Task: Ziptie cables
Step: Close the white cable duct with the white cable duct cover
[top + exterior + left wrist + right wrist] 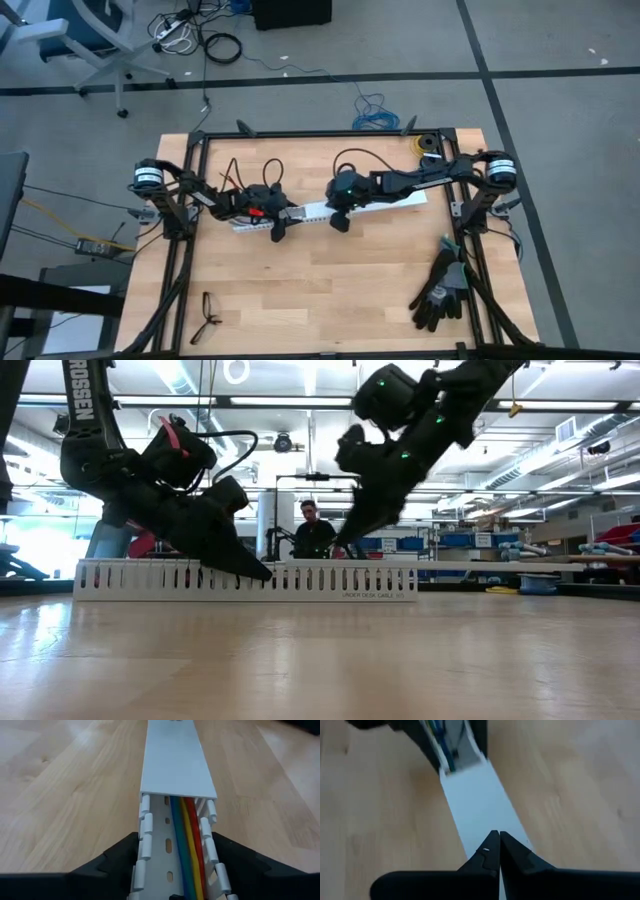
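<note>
1. The left gripper (272,222) sits some way in from the left end of the white slotted channel (310,212), which lies on the counter (330,290). In the left wrist view its jaws are spread to either side of the channel, one finger (117,860) against each slotted wall, so they straddle it; whether they press on it firmly cannot be told.

2. The cables (186,845), blue, green, yellow and red, lie side by side inside the channel's trough and run along its length. Just ahead of the left gripper they pass under the flat white cover (175,765) and are hidden from there on.

3. The channel's long axis runs left to right across the counter, rising slightly toward the right arm in the high view. Both arms are lined up on that same axis and face each other from opposite ends.

4. The right gripper (495,851) is over the middle of the channel, above the cover, with its jaws closed tip to tip and holding nothing. The tips are clear of the cover.

5. Judged from this, the left arm is the nearer one to the exposed cables, which lie directly between its jaws; for the right arm they lie farther along the axis, past the cover's edge.
</note>
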Tool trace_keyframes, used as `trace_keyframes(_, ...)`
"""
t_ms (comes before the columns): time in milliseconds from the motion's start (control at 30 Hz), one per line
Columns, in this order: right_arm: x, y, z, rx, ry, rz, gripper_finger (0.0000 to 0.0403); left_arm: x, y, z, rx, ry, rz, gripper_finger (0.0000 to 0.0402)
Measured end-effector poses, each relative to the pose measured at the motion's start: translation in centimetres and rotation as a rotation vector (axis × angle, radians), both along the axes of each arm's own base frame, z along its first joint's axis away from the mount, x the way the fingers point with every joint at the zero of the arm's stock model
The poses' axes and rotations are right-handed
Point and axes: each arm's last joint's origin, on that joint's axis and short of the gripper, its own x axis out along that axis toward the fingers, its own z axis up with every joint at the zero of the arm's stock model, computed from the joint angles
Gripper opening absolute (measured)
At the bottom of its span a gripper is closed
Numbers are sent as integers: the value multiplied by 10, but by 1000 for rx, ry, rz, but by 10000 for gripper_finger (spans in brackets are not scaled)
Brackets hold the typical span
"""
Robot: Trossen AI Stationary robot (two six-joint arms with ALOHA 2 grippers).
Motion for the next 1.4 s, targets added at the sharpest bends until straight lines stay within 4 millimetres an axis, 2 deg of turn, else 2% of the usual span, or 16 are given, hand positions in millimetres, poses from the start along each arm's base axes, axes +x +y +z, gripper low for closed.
trace_keyframes(100, -14, 0, 0, 54, 93, -42, 0, 0, 0, 0, 1, 1, 0, 241)
trace_keyframes(200, -20, -1, -15, 125, 165, -76, 0, 0, 0, 0, 1, 2, 0, 241)
trace_keyframes(267, -15, -3, -29, 171, 135, -62, 0, -1, 0, -1, 1, 2, -4, 241)
trace_keyframes(433, 16, -6, -48, 184, -42, 1, 0, -1, 0, 0, 3, -1, -7, 241)
trace_keyframes(567, 29, -6, -48, 148, -82, 42, 0, 0, 0, 0, 4, -5, -7, 241)
trace_keyframes(833, 29, -6, -48, 145, -75, 45, 0, 0, -1, 1, 2, -19, -9, 246)
trace_keyframes(1100, 28, -8, -49, 147, -68, 38, 0, -1, -2, 0, -56, -11, -7, 284)
trace_keyframes(1233, 28, -13, -49, 157, -76, 30, 0, -8, -4, -2, -57, -36, -15, 287)
trace_keyframes(1400, 28, -14, -49, 169, -79, 11, 0, -32, -9, -6, -49, -104, -4, 287)
